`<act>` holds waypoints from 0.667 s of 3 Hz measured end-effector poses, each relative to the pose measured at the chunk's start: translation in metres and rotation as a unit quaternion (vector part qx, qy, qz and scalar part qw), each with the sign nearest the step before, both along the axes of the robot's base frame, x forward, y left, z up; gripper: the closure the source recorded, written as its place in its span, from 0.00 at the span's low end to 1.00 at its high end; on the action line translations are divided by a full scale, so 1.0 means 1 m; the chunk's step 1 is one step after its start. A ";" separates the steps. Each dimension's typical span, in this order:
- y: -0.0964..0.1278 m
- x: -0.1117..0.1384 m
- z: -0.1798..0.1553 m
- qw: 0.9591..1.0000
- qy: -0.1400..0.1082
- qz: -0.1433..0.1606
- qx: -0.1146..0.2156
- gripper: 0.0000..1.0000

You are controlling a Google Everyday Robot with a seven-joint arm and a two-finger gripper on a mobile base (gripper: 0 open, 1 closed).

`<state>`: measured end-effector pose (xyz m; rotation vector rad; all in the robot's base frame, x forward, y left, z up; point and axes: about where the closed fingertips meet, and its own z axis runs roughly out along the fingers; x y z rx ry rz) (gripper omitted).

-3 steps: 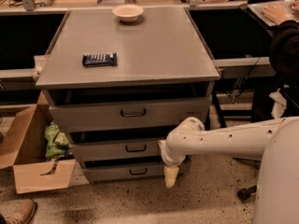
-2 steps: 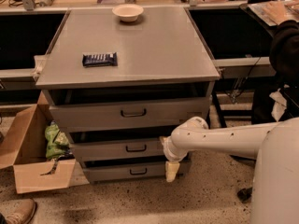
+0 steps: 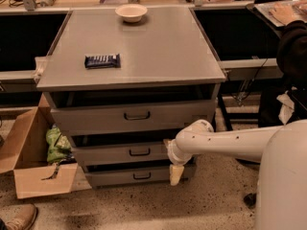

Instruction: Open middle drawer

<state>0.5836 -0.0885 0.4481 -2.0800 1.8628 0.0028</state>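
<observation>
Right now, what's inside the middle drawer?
Nothing visible: only a dark gap shows above the middle drawer front; the top drawer covers the rest. The gripper points down before the bottom drawer's right end.

The white arm (image 3: 230,140) reaches leftward from the right, its claw (image 3: 175,174) pointing straight down.

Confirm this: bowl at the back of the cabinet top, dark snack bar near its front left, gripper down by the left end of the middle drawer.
One thing is wrong: the camera view shows the gripper down by the right end of the middle drawer, not the left. The bowl at the back of the cabinet top and the dark snack bar near its front left stand as stated.
</observation>
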 end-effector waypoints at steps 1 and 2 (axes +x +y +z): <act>-0.008 0.031 -0.009 1.000 -0.028 0.002 0.007 0.00; -0.012 0.056 -0.018 0.999 -0.037 -0.002 0.012 0.00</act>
